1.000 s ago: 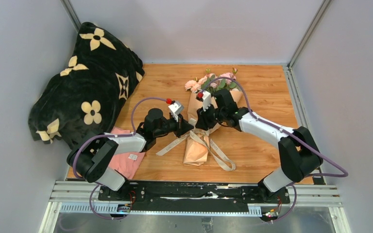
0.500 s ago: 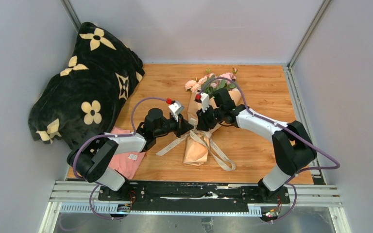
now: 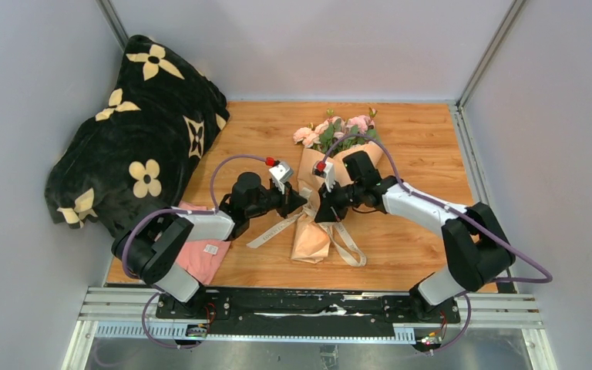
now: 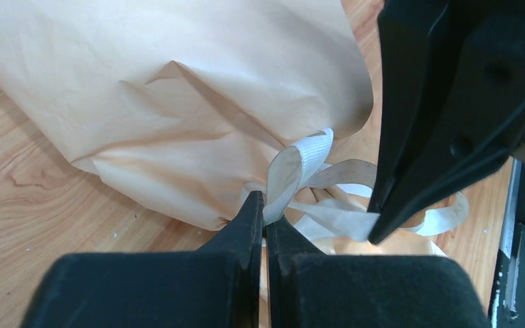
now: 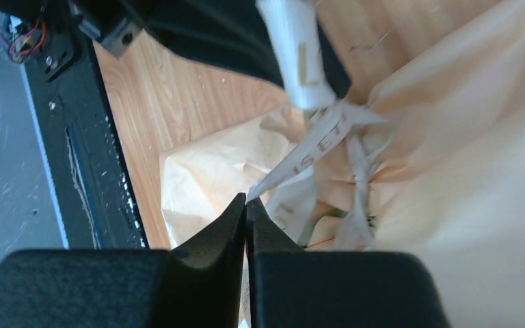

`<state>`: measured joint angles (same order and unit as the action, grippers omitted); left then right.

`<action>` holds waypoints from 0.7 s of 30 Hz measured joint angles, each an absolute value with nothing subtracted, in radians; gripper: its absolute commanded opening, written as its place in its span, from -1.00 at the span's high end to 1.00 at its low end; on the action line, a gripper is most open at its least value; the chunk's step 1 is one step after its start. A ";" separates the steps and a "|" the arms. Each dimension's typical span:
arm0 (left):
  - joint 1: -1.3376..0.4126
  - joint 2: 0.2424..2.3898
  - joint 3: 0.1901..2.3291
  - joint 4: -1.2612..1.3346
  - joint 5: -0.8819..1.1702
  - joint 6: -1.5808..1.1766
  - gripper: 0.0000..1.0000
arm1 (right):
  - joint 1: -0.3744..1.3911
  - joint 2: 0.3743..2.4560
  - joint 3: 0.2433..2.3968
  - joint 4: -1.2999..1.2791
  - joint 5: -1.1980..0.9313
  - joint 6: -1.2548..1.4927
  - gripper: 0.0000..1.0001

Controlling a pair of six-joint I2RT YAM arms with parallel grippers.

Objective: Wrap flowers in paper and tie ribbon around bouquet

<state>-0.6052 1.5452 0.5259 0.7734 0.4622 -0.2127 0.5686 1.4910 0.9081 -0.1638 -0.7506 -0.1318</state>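
The bouquet (image 3: 331, 166) lies mid-table, pink flowers (image 3: 331, 129) at its far end and peach paper (image 3: 311, 240) narrowing toward me. The cream ribbon (image 3: 347, 243) crosses the paper's waist, its tails trailing on the wood. My left gripper (image 3: 302, 203) reaches the waist from the left, my right gripper (image 3: 320, 213) from the right. In the left wrist view the left gripper (image 4: 265, 205) is shut on a loop of ribbon (image 4: 294, 164) beside the paper (image 4: 178, 82). In the right wrist view the right gripper (image 5: 246, 203) is shut on a printed ribbon (image 5: 311, 147) strand.
A black blanket (image 3: 135, 135) with cream flower prints is heaped at the far left. A pink cloth (image 3: 200, 254) with a white label lies under the left arm. Grey walls (image 3: 316, 46) close the table on three sides; a black rail (image 3: 308, 301) runs along the near edge.
My right gripper has dropped toward me to the bouquet's waist and shut on a ribbon strand. The ribbon tail at the near right has shifted slightly. My left gripper stays shut.
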 measured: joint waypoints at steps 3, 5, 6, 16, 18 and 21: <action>-0.605 1.555 0.526 0.780 0.464 -0.204 1.00 | 0.569 1.525 0.888 -0.184 -0.791 -0.128 0.36; -0.605 1.560 0.525 0.788 0.471 -0.195 1.00 | 0.569 1.542 0.889 -0.214 -0.794 -0.138 0.20; -0.605 1.563 0.526 0.793 0.477 -0.189 1.00 | 0.568 1.544 0.894 -0.243 -0.792 -0.151 0.11; -0.605 1.571 0.525 0.818 0.495 -0.138 1.00 | 0.469 1.409 1.050 -0.386 -0.742 -0.173 0.40; -0.605 1.571 0.525 0.823 0.495 -0.134 1.00 | 0.449 1.390 1.067 -0.371 -0.707 -0.142 0.66; -0.605 1.571 0.525 0.832 0.496 -0.130 1.00 | 0.444 1.422 1.074 -0.340 -0.660 -0.109 0.79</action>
